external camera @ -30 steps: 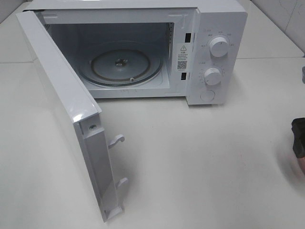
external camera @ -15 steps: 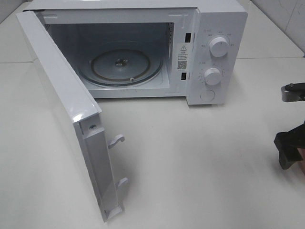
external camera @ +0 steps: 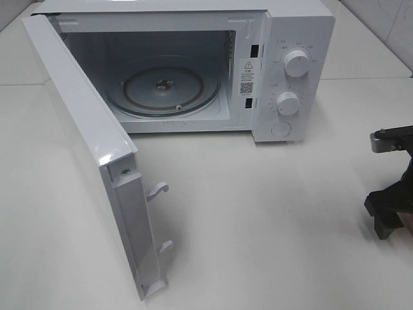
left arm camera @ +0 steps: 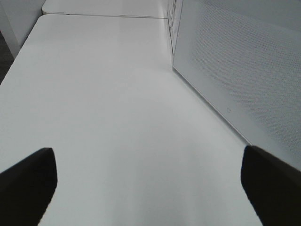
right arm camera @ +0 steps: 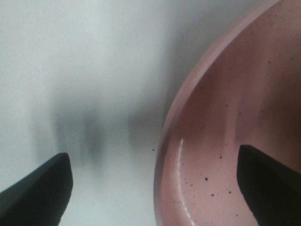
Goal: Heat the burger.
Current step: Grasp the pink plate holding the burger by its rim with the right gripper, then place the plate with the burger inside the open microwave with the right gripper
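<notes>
Right pincer: the right pincer (right arm camera: pixel 153 165) is shown with its dark fingers held apart and clamped on nothing. The rim of the pink plate (right arm camera: pixel 221 108) lies between them, with one finger over the plate's hollow and the other over bare bench. Whether either finger touches the plate cannot be told.
Left pincer: the left pincer (left arm camera: pixel 148 155) is held wide apart and empty, high above the bench, near the outer face of the microwave door.
Burger: the burger is seen in no view. The visible part of the plate is bare but for dark specks, so the burger is judged to sit on the hidden part.
Step in hand: taking the plate by its rim is judged to be the current step.
Doing it well: the rim should be seated deep between the fingers before they are closed. The plate should be kept level so that nothing slides, and lifted clear before it is carried.
Bench: the bench (external camera: pixel 258 213) is white, smooth and matte.
Microwave: the white microwave (external camera: pixel 284 39) stands at the back, well apart from the right pincer. Its door (external camera: pixel 84 129) is swung wide, the glass turntable (external camera: pixel 162 87) is bare, and two dials (external camera: pixel 297 62) are set at its right.
Route: the door's latch hooks (external camera: pixel 158 189) jut toward the path and should be cleared.
Room: a pale tiled wall (external camera: pixel 393 26) is glimpsed at the far right.
</notes>
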{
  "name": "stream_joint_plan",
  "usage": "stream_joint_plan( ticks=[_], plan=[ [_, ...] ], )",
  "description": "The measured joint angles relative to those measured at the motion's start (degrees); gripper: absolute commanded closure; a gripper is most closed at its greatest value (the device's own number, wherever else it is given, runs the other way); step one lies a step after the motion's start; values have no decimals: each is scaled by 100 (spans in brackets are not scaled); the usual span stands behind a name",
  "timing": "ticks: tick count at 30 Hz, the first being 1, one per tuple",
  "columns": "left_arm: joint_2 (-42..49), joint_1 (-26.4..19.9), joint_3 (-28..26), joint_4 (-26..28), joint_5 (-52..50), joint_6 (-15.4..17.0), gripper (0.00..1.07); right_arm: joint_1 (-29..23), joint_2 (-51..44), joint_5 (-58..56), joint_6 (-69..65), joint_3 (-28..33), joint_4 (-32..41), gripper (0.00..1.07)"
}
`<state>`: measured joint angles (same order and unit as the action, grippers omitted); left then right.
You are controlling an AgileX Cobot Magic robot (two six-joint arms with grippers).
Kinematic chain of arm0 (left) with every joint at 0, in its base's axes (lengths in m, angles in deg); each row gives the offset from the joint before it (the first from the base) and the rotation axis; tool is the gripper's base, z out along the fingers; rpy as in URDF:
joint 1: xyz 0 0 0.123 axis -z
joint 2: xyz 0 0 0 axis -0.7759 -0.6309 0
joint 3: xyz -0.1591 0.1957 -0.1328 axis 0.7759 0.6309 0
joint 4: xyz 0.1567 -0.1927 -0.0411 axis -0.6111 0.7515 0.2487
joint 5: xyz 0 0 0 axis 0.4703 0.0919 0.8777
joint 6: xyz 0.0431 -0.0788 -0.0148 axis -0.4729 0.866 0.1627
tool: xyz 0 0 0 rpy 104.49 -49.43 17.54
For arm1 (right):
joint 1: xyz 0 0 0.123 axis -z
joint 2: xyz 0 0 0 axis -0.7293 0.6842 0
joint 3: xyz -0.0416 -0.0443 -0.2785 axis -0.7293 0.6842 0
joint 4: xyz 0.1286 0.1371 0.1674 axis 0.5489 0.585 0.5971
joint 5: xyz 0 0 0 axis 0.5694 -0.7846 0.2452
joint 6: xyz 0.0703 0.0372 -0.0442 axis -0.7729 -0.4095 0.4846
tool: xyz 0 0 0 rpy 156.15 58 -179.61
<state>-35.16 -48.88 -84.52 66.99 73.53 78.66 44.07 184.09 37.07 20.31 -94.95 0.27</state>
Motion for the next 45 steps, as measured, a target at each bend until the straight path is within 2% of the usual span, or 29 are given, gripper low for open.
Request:
stream_joint_plan(
  ticks=[3, 4, 5, 6, 10, 12, 13, 15, 16, 17, 18, 19, 20, 21, 22, 23, 24, 39, 44, 45],
  plan=[
    [0, 0, 0, 0, 0, 0, 9, 0, 0, 109, 0, 0, -86, 27],
    [0, 0, 0, 0, 0, 0, 9, 0, 0, 120, 0, 0, -92, 33],
    [0, 0, 0, 0, 0, 0, 9, 0, 0, 120, 0, 0, -92, 33],
    [0, 0, 0, 0, 0, 0, 9, 0, 0, 132, -6, 0, -103, 39],
    [0, 0, 0, 0, 0, 0, 9, 0, 0, 166, -46, 6, -195, 46],
    [0, 0, 0, 0, 0, 0, 9, 0, 0, 172, -109, 34, -229, 55],
    [0, 0, 0, 0, 0, 0, 9, 0, 0, 172, -109, 34, -229, 55],
    [0, 0, 0, 0, 0, 0, 9, 0, 0, 189, -160, 40, -241, 67],
    [0, 0, 0, 0, 0, 0, 9, 0, 0, 189, -160, 40, -241, 67],
    [0, 0, 0, 0, 0, 0, 9, 0, 0, 189, -183, 40, -241, 78],
    [0, 0, 0, 0, 0, 0, 9, 0, 0, 189, -183, 40, -241, 78],
    [0, 0, 0, 0, 0, 0, 9, 0, 0, 189, -189, 40, -246, 89],
    [0, 0, 0, 0, 0, 0, 9, 0, 0, 183, -189, 40, -258, 94],
    [0, 0, 0, 0, 0, 0, 9, 0, 0, 183, -189, 40, -258, 94],
    [0, 0, 0, 0, 0, 0, 9, 0, 0, 143, -189, 40, -298, 101],
    [0, 0, 0, 0, 0, 0, 9, 0, 0, 143, -189, 40, -298, 101],
    [0, 0, 0, 0, 0, 0, 9, 0, 0, 120, -195, 40, -309, 107],
    [0, 0, 0, 0, 0, 0, 9, 0, 0, 97, -407, 57, -498, 107],
    [0, 0, 0, 0, 0, 0, 9, -52, 0, 17, -768, 57, -831, 107],
    [0, 0, 0, 0, 0, 0, 9, -126, 0, -86, -1003, 57, -1077, 107]
  ],
)
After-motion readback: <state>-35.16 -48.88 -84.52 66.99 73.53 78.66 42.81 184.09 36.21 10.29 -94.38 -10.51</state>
